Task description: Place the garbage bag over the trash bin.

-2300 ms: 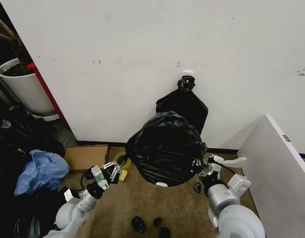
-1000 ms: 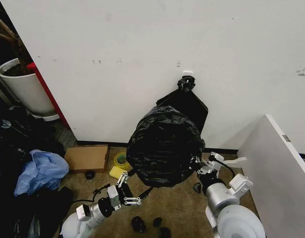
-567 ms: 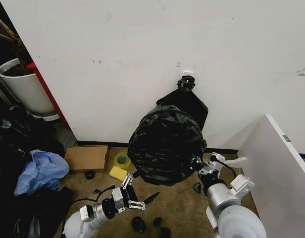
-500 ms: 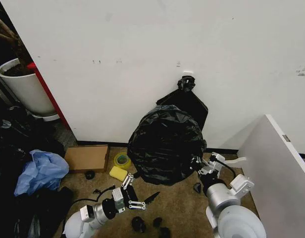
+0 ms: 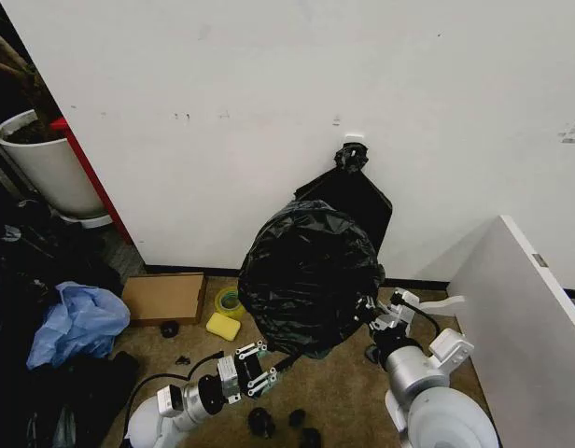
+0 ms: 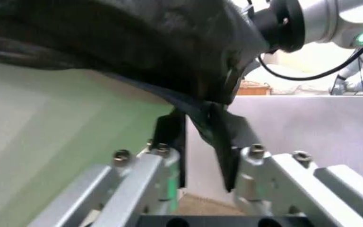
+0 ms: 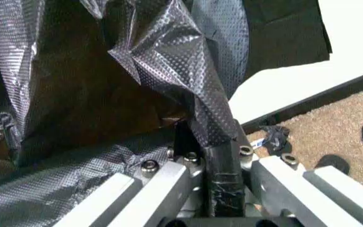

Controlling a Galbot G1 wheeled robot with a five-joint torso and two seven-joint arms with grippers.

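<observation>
Your trash bin point(image 6: 55, 142) is almost wholly hidden: one glossy black garbage bag point(image 5: 311, 275) drapes over it, standing on the floor against the white wall, and only a stretch of its pale green and cream side shows in the left wrist view under the bag's edge. Your left claw point(image 5: 259, 367) sits low at the bag's front lower edge, its two fingers point(image 6: 168, 142) a little apart with a fold of black plastic hanging between them; you cannot tell for sure whether they pinch it. Your right claw point(image 5: 373, 313) is at the bag's right side, clenched on a twisted strip of the bag point(image 7: 213, 118). Behind hangs one flat black bundle point(image 5: 348, 201), knotted at a wall hook. On the floor lie one yellow tape roll point(image 5: 229, 301), one yellow block point(image 5: 222, 326), one cardboard piece point(image 5: 162, 296) and several small black scraps point(image 5: 286, 422). No writing is readable.
</observation>
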